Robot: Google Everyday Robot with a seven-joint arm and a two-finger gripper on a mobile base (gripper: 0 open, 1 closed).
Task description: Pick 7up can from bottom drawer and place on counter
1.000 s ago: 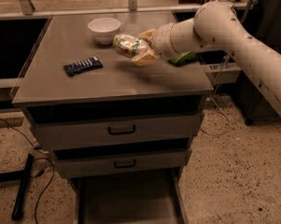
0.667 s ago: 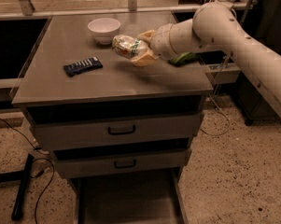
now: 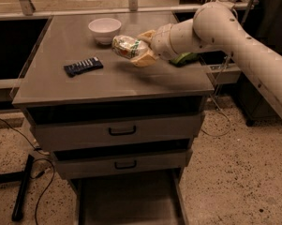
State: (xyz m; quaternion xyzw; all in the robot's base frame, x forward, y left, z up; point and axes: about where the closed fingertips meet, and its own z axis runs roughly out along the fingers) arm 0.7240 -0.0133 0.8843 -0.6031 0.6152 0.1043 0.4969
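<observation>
My gripper (image 3: 139, 49) is over the counter (image 3: 112, 81), just right of its middle, and is opening around the 7up can (image 3: 126, 47). The can is silvery-white with a green band, lies on its side in the fingers, and hangs a little above the counter top. The bottom drawer (image 3: 126, 200) stands pulled open at the foot of the cabinet, with a flat dark floor and nothing visible in it.
A white bowl (image 3: 104, 29) stands at the back of the counter. A dark flat packet (image 3: 83, 66) lies at the left. A green bag (image 3: 183, 58) lies at the right edge behind my arm. Two grey drawers with black handles (image 3: 122, 131) are closed.
</observation>
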